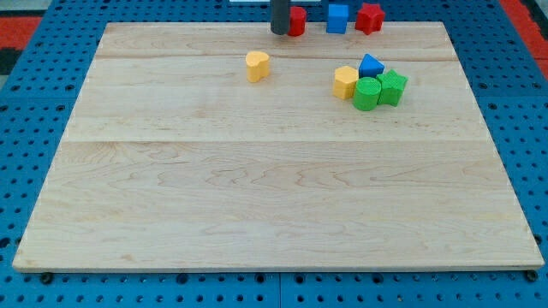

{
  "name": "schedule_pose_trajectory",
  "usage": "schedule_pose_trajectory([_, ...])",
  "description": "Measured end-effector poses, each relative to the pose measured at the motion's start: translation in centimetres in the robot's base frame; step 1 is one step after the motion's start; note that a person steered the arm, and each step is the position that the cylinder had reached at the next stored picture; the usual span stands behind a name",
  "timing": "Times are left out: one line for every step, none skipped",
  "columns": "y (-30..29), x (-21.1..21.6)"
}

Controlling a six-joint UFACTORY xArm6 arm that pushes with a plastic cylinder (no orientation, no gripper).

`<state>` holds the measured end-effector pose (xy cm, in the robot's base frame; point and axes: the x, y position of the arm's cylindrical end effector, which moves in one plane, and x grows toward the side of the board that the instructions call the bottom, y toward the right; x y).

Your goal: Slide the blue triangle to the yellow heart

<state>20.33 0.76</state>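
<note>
— End effector first: where is my tip (280, 32) sitting, and is it holding anything?

— Your tip is resting at the view's top edge of the tabletop (257, 197), just touching the left side of a red block (297, 20). It is a plain rod, so nothing is opening or closing on it, and it is clamping nothing.

— Going left to right, what is lying on the board?

— The yellow heart (257, 65) is standing alone, a little below and left of your tip. Along the top edge, a blue cube (338, 17) and another red block (369, 17) are sitting right of the first. Lower right, a yellow block (345, 82), a green cylinder (366, 94), the blue triangle (371, 65) and a green block (392, 87) are crowding together.

— How far along is the job looking?

— Barely started, I'd judge. The blue triangle is sitting well apart from the heart, untouched, so the whole leftward push is remaining.
</note>
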Motion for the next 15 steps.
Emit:
schedule_pose_trajectory([0.0,-0.1])
schedule_pose_trajectory([0.0,1.2])
schedule_pose_trajectory([3.1,5.1])
schedule_pose_trajectory([11.2,6.0])
schedule_pose_trajectory([16.8,5.6])
schedule_pose_trajectory([17.6,8.4])
schedule_pose_trajectory([16.7,10.6])
schedule_pose_trajectory([13.1,10.4])
schedule_pose_trajectory([11.4,9.8])
schedule_pose_trajectory([9.6,10.9])
schedule_pose_trajectory([6.3,12.1])
schedule_pose_trajectory([2.9,12.9])
schedule_pose_trajectory([0.4,12.8])
schedule_pose_trajectory([0.4,12.2])
schedule_pose_trajectory([-0.1,11.3])
